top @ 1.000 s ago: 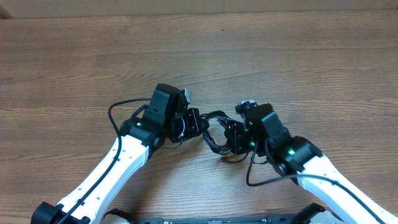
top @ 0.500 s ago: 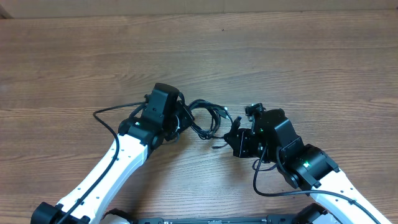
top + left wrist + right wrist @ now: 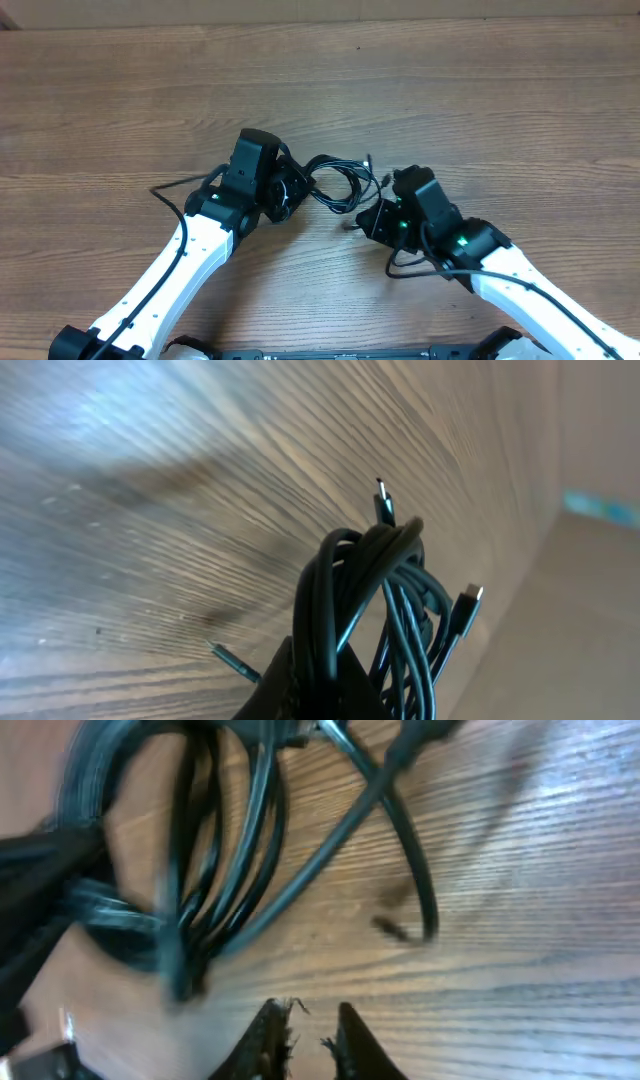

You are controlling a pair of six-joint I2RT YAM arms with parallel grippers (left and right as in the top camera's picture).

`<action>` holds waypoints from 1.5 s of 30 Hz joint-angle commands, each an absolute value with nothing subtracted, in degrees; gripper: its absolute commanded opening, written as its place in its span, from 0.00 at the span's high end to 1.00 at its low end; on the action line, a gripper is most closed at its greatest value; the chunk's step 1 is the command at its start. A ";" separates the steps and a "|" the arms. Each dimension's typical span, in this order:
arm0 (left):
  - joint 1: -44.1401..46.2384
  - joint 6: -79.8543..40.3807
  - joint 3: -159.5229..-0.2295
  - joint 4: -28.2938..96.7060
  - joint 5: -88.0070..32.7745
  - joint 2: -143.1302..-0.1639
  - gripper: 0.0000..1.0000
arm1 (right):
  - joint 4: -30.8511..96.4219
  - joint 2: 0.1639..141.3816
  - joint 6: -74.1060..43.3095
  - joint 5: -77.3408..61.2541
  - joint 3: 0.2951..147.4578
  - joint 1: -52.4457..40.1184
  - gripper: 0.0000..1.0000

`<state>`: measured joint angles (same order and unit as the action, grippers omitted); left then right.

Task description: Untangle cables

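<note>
The left gripper (image 3: 288, 192) is kept pressed shut on the cables (image 3: 338, 185), whose looped bundle is now seen just beside it, between the two arms, over the table (image 3: 480, 90). To the right, the bundle has been let go by the right gripper (image 3: 372, 222). Its fingertips (image 3: 272, 1032) are slightly parted, nothing is pinched, and it has stayed in about the same place. No cord is judged freed yet, so a fresh grip is needed.

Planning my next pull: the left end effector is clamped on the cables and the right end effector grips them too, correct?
Not quite. The left end effector is clamped on the cables, but the right end effector grips nothing: the right wrist view shows bare fingertips, with the cables lying ahead of them.
</note>
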<state>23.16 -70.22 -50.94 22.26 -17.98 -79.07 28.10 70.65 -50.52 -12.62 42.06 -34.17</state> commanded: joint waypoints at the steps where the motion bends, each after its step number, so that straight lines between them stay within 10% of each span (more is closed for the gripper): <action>1: 23.16 -53.71 -52.03 21.39 -22.55 -78.43 0.96 | 26.96 73.23 -50.96 -11.35 43.05 -34.37 0.80; 20: 23.35 -31.27 -52.03 20.80 -16.21 -78.43 0.96 | 35.99 67.72 -56.29 -7.49 47.42 -34.33 0.47; 45: 17.96 -44.88 -52.03 11.92 -34.79 -78.39 0.96 | 35.11 78.78 -70.94 -0.84 47.24 -34.33 0.48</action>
<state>20.18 -37.41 -50.94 12.58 -32.51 -79.07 33.98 78.35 -70.39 0.91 46.15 -34.17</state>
